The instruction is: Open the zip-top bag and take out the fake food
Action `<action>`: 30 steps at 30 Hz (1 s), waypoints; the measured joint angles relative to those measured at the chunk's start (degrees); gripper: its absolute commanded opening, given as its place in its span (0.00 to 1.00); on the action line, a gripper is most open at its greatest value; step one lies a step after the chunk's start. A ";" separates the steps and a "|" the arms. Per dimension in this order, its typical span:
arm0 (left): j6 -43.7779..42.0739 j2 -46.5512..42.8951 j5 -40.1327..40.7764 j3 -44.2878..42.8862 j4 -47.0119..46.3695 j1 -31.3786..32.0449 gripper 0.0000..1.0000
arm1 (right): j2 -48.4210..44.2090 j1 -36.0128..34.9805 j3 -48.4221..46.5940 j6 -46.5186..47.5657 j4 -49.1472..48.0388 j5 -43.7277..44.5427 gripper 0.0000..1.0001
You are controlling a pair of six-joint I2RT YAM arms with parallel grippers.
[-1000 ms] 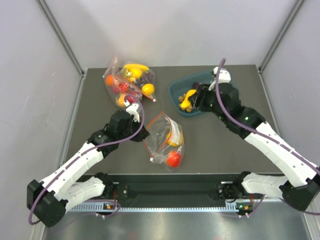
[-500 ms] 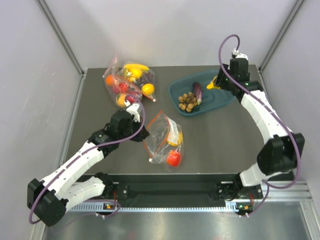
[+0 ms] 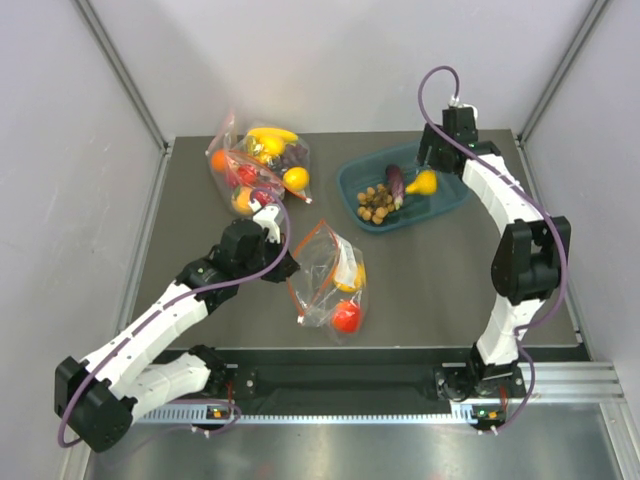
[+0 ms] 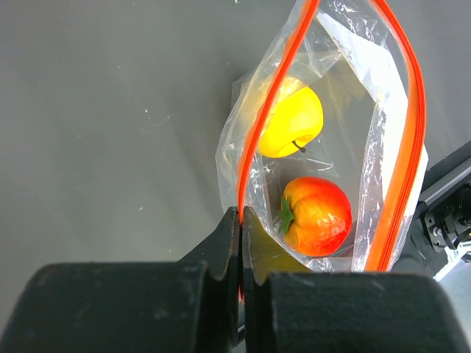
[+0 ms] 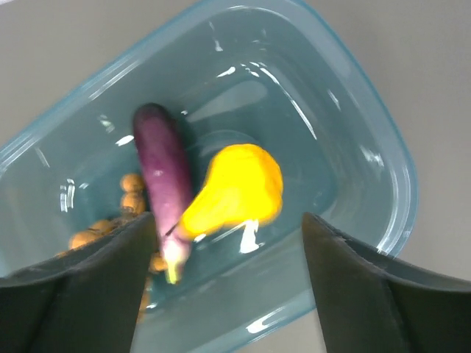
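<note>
the crinkly zip-top bag (image 4: 346,88) is being clamped at its rim by the left pincer (image 4: 241,220); the right pincer (image 5: 228,220) is being held wide, empty.

Partly seen
The brown cluster (image 5: 131,191) sits half behind a finger of the right tool (image 5: 228,243); the zip-top bag (image 4: 368,132) has its mouth cut off by the left-wrist view's top edge.

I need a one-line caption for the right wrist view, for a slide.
Open right gripper above a teal tray holding a pear, an eggplant and a brown cluster.
</note>
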State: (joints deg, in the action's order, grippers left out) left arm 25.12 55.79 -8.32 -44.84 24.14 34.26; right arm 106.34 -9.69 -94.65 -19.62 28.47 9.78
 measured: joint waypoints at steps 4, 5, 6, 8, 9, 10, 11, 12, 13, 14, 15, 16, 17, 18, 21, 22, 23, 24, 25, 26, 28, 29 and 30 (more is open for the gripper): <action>0.00 0.00 0.02 -0.02 0.07 0.00 0.00 | 0.24 0.72 0.00 0.13 0.94 0.20 0.90; -0.02 0.00 0.04 -0.02 0.09 0.00 0.00 | 0.24 0.85 0.00 0.17 1.01 0.22 0.90; -0.02 0.00 0.04 -0.02 0.07 0.00 0.00 | 0.24 0.92 0.02 0.22 0.98 0.22 0.90; -0.07 0.00 0.02 -0.04 0.07 0.00 0.00 | 0.17 0.98 0.02 0.57 1.09 0.20 0.90; -0.13 0.00 0.02 -0.04 0.07 0.00 0.00 | -0.04 0.98 0.04 0.63 1.16 0.13 0.90; -0.17 0.00 0.02 -0.04 0.07 0.00 0.00 | -0.48 0.98 0.09 0.66 1.27 -0.02 0.90; -0.20 0.00 0.00 -0.04 0.07 0.00 0.00 | -1.11 0.98 0.15 0.66 1.44 -0.28 0.90; -0.20 0.00 -0.02 -0.04 0.07 0.00 0.00 | -2.12 0.98 0.17 0.61 1.75 -0.87 0.90; -0.22 0.00 -0.04 -0.04 0.04 0.00 0.00 | -3.41 0.98 0.22 0.55 1.95 -2.03 0.90; -0.20 0.00 -0.04 -0.07 0.02 0.00 0.00 | -4.85 0.96 0.31 0.55 2.16 -2.97 0.91; -0.20 0.00 -0.07 -0.07 0.02 0.00 0.00 | -7.10 0.72 0.46 0.57 2.43 -5.05 0.91; -0.20 0.00 -0.24 -0.07 -0.04 0.00 0.00 | -8.81 0.28 0.46 0.59 2.69 -6.62 0.91; -0.20 0.00 -0.42 -0.13 -0.07 0.00 0.00 | -10.80 -0.22 0.42 0.70 2.95 -7.91 0.91; -0.20 0.04 -0.63 -0.24 -0.09 0.00 0.00 | -12.81 -1.27 0.33 1.05 3.34 -9.16 0.91; -0.20 0.72 -1.55 -1.31 -0.20 0.00 0.00 | -16.35 -8.28 -1.36 1.84 5.60 -11.56 0.91; -0.17 1.05 -1.88 -1.77 -0.22 0.00 0.00 | -17.27 -12.48 -1.49 1.77 5.81 -13.11 0.91; -0.17 1.27 -2.23 -2.12 -0.31 0.00 0.00 | -17.68 -15.39 -1.46 1.55 6.10 -14.49 0.90; -0.15 1.40 -2.54 -2.34 -0.35 0.00 0.00 | -18.08 -18.73 -1.29 0.96 6.43 -16.20 0.89; -0.13 1.53 -2.84 -2.54 -0.46 0.00 0.00 | -18.47 -21.94 -0.52 -0.04 6.27 -17.70 0.89; 0.02 1.75 -3.13 -2.78 -0.52 0.00 0.00 | -19.04 -25.00 0.74 -1.29 6.23 -19.41 0.88; 0.26 2.05 -3.74 -3.04 -0.74 0.00 0.00 | -20.59 -29.31 4.44 -4.48 5.68 -22.18 0.87; 0.39 2.16 -4.11 -3.06 -0.87 0.00 0.00 | -21.44 -30.91 6.47 -6.23 5.27 -23.58 0.87; 0.52 2.27 -4.39 -3.06 -1.03 0.00 0.00 | -22.05 -32.20 7.96 -7.80 4.72 -24.50 0.86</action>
State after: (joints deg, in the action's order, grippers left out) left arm 25.65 58.06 -12.71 -47.90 23.11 34.26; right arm 84.29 -41.89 -86.70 -27.42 33.19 -14.72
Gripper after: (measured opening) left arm 0.015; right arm 0.871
